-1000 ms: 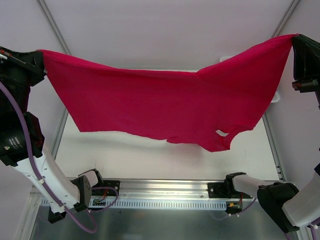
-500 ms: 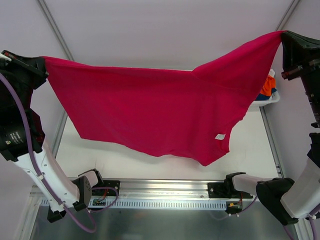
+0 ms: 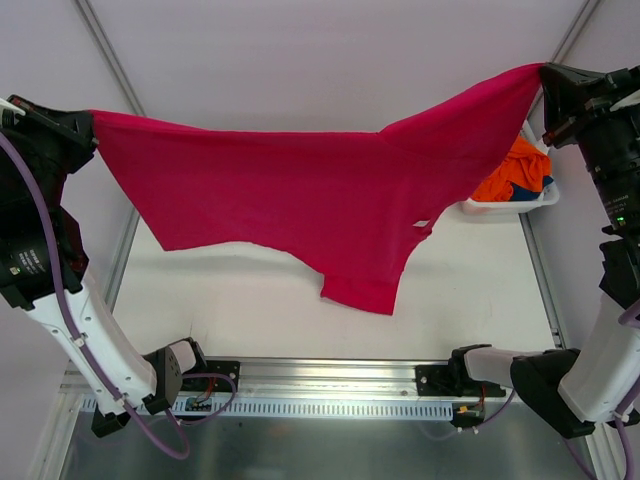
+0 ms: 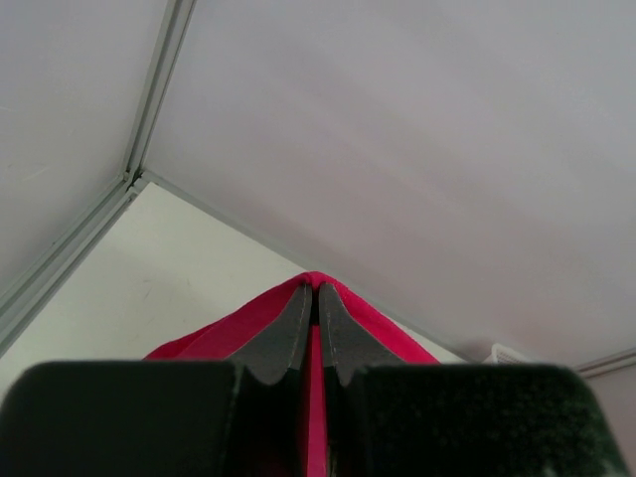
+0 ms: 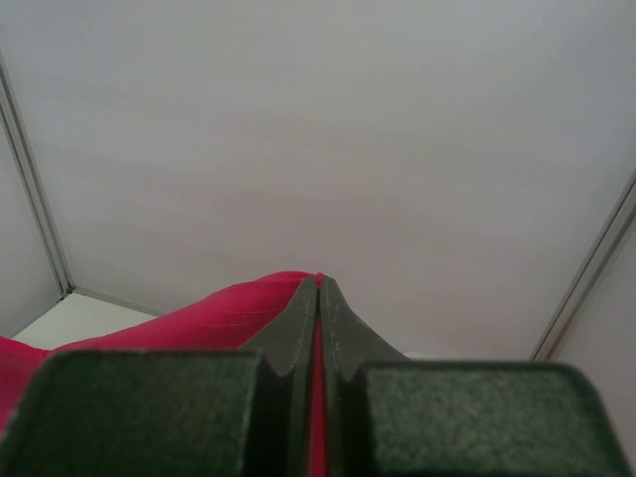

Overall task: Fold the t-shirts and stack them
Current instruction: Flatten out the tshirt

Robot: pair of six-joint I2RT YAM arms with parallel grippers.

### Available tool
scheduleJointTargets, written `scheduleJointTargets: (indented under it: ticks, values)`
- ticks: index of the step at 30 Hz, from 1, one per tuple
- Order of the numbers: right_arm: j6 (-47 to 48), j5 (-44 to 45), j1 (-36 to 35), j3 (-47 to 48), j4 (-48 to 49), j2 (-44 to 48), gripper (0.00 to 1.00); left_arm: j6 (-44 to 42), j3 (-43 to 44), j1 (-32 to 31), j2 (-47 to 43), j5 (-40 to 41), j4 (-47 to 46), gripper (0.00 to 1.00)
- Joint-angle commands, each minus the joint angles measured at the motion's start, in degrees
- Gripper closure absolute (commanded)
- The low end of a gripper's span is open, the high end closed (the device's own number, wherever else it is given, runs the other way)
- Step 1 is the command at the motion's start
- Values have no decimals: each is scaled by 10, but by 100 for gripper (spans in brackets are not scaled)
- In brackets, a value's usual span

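Note:
A magenta-pink t-shirt (image 3: 300, 200) hangs spread in the air between my two grippers, high above the table. My left gripper (image 3: 88, 122) is shut on its left corner; in the left wrist view the jaws (image 4: 315, 290) pinch the pink cloth (image 4: 219, 336). My right gripper (image 3: 545, 78) is shut on its right corner; in the right wrist view the jaws (image 5: 317, 281) pinch the cloth (image 5: 199, 316). The shirt's lower edge droops to a point near the table's middle. A small white label (image 3: 421, 224) shows on it. An orange shirt (image 3: 510, 172) and a bit of blue cloth lie in the basket.
A white slotted plastic basket (image 3: 520, 205) stands at the table's back right, below my right gripper. The white table top (image 3: 230, 300) lies under the hanging shirt. A metal rail with the arm bases (image 3: 320, 385) runs along the near edge.
My right gripper moved left and inward with its corner, uncovering the basket. The shirt's lower part swung left and bunched into a lower point. The left gripper barely moved.

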State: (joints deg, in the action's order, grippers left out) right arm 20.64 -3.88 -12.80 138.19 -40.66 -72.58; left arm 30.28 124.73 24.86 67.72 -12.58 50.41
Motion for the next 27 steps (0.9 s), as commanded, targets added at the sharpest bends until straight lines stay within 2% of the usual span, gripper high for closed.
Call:
scheduleJointTargets:
  ticks: [1,27]
  values:
    - [5,1,-1,7,38,18,100,0,-1,5,-13,4,-15,100]
    - [-4,14,-1,-12,17,44,100,-3,-4,5,-27,-6,-14,100]
